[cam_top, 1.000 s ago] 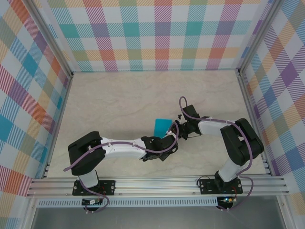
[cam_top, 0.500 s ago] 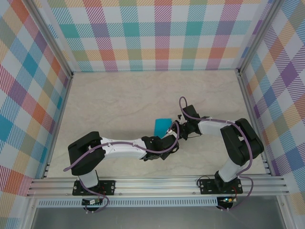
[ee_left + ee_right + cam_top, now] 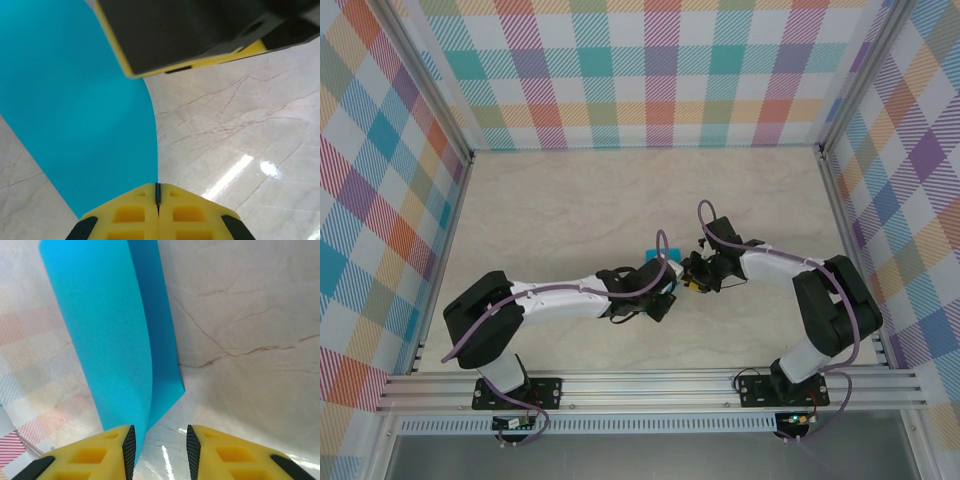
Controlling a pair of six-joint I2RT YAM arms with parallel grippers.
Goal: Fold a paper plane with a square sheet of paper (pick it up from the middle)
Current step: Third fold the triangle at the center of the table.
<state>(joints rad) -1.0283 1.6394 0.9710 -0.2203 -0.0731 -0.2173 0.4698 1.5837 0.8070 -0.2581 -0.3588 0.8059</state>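
Top view: I find the left gripper (image 3: 666,274) and right gripper (image 3: 685,275) meeting mid-way across the beige marble tabletop (image 3: 560,210). The thin cyan-blue square sheet of paper (image 3: 656,252) shows just beyond them.

Left wrist: the left gripper (image 3: 157,189) is clenched on the sheet's edge.

Right wrist: the right gripper (image 3: 160,435) stands released, with the curled sheet just beside one yellow finger (image 3: 90,452).

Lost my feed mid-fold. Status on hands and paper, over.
Left hand shut on blue sheet, at its edge. Right hand open, sheet curved beside one finger. Nothing in the way seen.
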